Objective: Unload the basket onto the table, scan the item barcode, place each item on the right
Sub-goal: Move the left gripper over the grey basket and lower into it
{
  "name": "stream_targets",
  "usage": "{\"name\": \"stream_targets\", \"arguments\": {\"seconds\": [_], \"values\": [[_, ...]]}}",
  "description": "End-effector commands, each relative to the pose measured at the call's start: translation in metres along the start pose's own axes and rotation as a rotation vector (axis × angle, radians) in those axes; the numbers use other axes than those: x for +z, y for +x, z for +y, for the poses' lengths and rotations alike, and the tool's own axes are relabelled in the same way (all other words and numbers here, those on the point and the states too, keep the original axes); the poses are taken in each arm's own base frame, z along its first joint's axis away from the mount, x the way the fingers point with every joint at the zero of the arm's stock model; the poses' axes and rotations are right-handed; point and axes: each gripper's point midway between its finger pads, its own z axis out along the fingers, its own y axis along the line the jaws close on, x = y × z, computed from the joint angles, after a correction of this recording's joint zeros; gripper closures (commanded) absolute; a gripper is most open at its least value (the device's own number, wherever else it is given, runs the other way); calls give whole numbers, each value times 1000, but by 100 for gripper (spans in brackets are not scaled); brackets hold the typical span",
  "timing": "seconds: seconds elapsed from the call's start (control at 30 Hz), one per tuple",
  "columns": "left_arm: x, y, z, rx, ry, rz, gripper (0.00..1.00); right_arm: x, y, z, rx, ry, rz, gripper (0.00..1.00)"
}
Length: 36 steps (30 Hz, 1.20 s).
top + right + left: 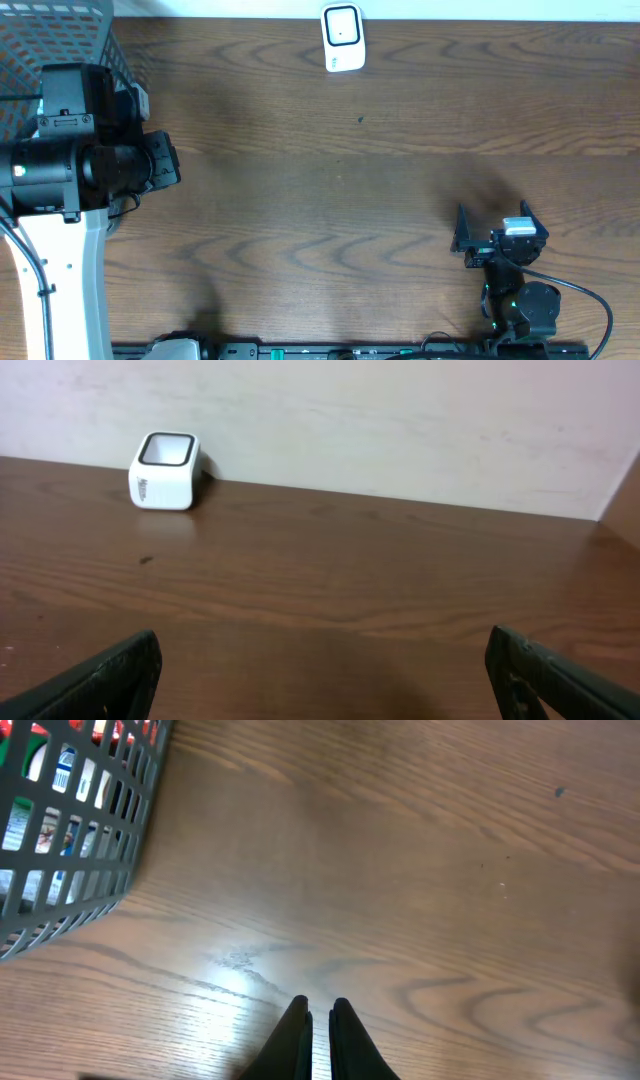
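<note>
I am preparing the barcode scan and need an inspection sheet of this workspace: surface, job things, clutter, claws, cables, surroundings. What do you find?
Surface: brown wooden table, with visible grain.
Job's things: white scanner at the far edge; grey wire basket at the far left corner, holding packaged items.
Clutter: one small dark speck.
Claws: left claw shut and empty, beside the basket; right claw open and empty.
Cables: black cable loops by the right arm.
Surroundings: pale wall behind the table.
</note>
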Motion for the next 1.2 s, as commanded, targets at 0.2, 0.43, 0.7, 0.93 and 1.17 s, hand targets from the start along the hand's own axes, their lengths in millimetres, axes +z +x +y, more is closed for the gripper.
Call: {"name": "stream_targets", "arguments": {"seconds": [0.2,0.43,0.7,0.93,1.17], "values": [[-4,-22,-5,14,19,-92,68,0,2,-5,-5,21,5,1],[-5,-37,5,-13,-44,-153,15,0,2,-5,-5,21,5,1],[0,-56,16,-24,-104,-203,11,0,2,-5,-5,21,5,1],[8,-82,51,-172,-147,-252,11,0,2,-5,-5,21,5,1],[12,-108,109,-339,-210,-329,11,0,2,-5,-5,21,5,1]]}}
